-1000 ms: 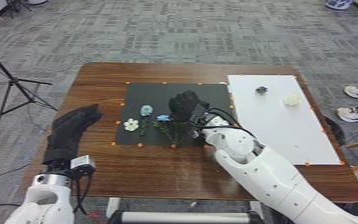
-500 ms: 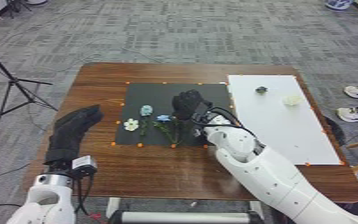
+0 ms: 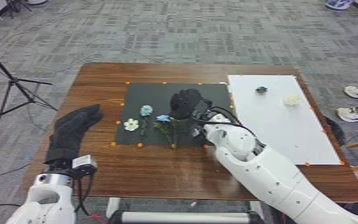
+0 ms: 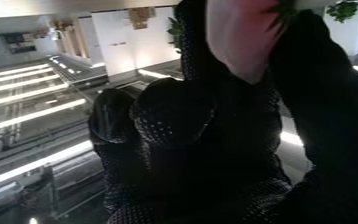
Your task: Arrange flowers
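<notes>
While the left robot hand [image 3: 74, 125] is open, the right robot hand [image 3: 184, 105] — curled — pinches a pink flower [image 4: 239, 36].

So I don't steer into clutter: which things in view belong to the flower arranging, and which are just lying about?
For the job:
- pale blue flower, blue flower and white flower, on the black sheet
- cream flower, on the white sheet
- pink flower, in the right hand

Lying about:
- tripod
- blue-and-white pot
</notes>
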